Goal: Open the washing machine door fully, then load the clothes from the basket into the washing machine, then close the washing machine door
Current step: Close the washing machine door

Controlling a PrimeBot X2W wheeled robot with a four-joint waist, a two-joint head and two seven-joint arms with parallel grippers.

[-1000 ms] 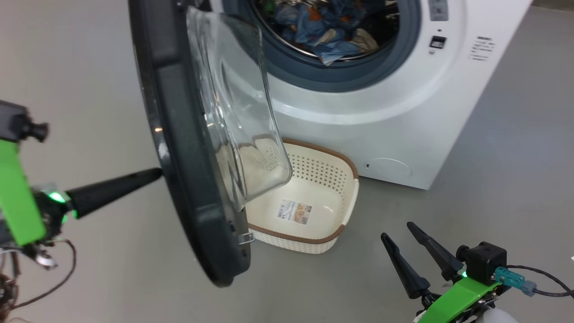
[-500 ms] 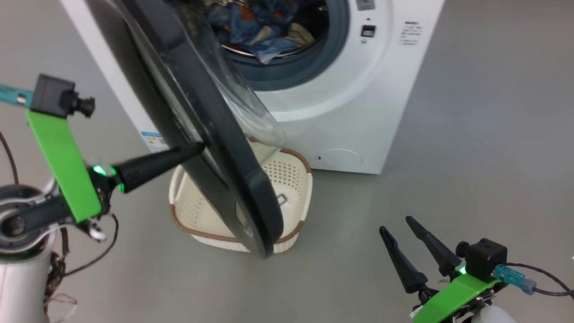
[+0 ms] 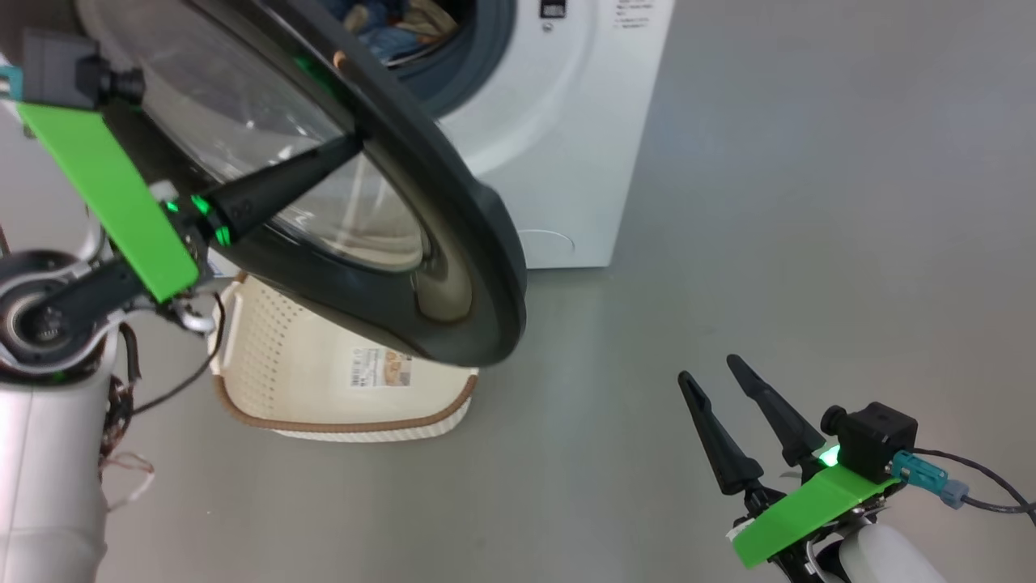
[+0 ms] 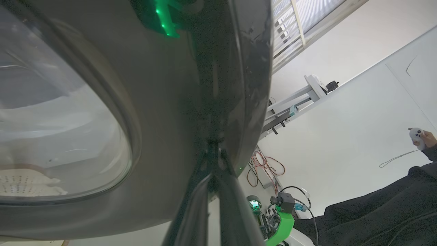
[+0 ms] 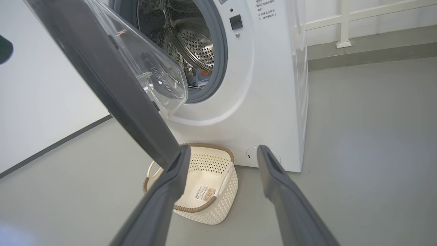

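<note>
The black washing machine door (image 3: 437, 267) stands partly swung over the white washing machine (image 3: 566, 121). My left gripper (image 3: 350, 146) is shut, and its tips press on the door's glossy outer face (image 4: 191, 85), near the rim. The clothes (image 3: 396, 20), blue with a cream piece, lie in the drum (image 5: 191, 41). The cream basket (image 3: 324, 380) sits on the floor below the door, holding nothing but its paper label. My right gripper (image 3: 711, 368) hangs open at the lower right, well away from the machine. Between its two fingers (image 5: 223, 150) I see the basket (image 5: 205, 205).
Grey floor spreads to the right of the machine. A person's dark sleeve (image 4: 375, 212) and a hand with a controller (image 4: 418, 136) show in the left wrist view, beside cables (image 4: 269, 167) and a white frame by the wall.
The door has swung from edge-on toward the machine, with my left gripper's tips staying against its outer face. The head camera has shifted too. The right gripper has also moved a little.
</note>
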